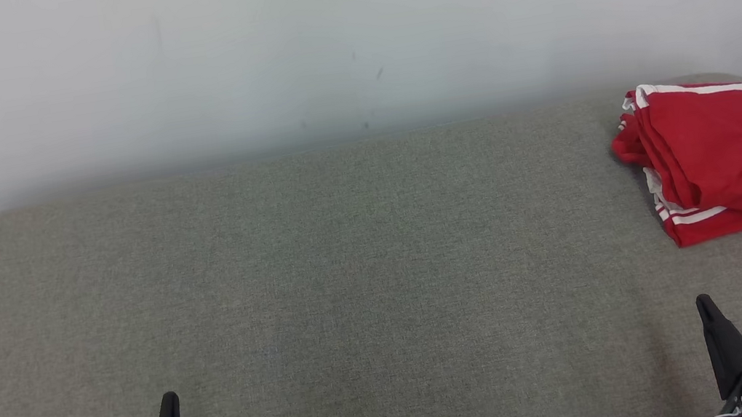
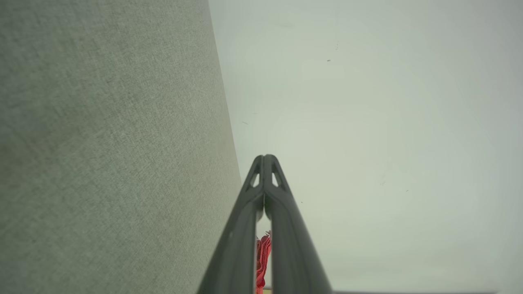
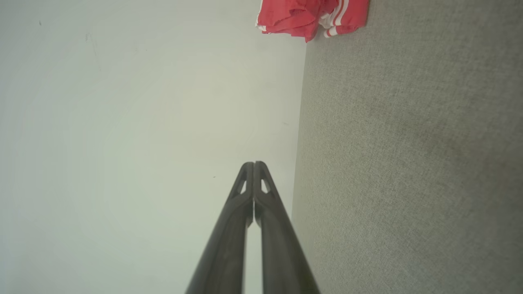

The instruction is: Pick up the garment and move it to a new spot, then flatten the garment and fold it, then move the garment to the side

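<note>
Garment (image 1: 725, 163): red, with white striped trim and dark white-edged lettering. It lies in a folded, layered stack on the table (image 1: 352, 277), at the table's far right corner. Some folds at the stack's left side are bunched rather than flat. The stack's right side runs up to the picture edge in the head view, so I cannot tell whether it reaches the table's right edge.

Table: grey woven fabric top with rounded far corners, and its far edge meets a pale wall (image 1: 316, 40).

Left hand (image 1: 169, 408): over the table's near edge, towards the left side, with the fingers pointing at the far edge. In the left wrist view the two dark fingers (image 2: 282, 212) meet at the tips and nothing is held between them. A sliver of red garment (image 2: 262, 261) shows through the gap lower down the fingers, far off.

Right hand (image 1: 705, 305): over the table's near edge, towards the right side, on the near side of the garment and apart from it. In the right wrist view its tips are pressed together and hold nothing. The garment (image 3: 310, 16) sits at the top of that view, along the line where table and wall meet.

Neither hand touches the garment, and the left one is well apart from it.
</note>
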Controlling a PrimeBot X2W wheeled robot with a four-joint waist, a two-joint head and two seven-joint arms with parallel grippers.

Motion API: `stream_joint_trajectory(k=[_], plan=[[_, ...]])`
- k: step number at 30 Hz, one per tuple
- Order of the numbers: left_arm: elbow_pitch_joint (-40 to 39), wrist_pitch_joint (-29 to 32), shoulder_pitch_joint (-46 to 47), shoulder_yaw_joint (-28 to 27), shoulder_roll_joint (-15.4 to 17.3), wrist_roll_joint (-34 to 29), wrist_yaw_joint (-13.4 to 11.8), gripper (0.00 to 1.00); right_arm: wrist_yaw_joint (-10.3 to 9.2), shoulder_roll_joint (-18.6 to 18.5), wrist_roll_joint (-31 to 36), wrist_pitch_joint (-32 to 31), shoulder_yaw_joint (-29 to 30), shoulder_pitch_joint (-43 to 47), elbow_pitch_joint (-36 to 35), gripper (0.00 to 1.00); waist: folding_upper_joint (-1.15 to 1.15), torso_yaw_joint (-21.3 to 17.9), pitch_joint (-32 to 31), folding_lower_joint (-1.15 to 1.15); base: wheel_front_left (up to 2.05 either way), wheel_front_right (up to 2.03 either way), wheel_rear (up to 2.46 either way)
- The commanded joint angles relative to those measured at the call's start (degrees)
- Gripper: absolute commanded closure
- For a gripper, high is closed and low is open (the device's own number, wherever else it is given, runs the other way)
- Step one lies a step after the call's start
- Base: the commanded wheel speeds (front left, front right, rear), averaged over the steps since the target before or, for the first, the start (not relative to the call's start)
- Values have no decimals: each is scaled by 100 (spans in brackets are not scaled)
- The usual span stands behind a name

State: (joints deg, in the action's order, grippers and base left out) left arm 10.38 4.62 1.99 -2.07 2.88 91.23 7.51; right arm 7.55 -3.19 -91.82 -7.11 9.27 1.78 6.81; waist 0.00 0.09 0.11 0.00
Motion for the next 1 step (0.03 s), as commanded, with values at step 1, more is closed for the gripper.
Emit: stream_joint_trajectory(k=[1], plan=[[-32,32,65,-16,4,116,-4,100,-12,-6,-121,-53,24,-40,-24,100,0,-4,3,0,0,0,0]])
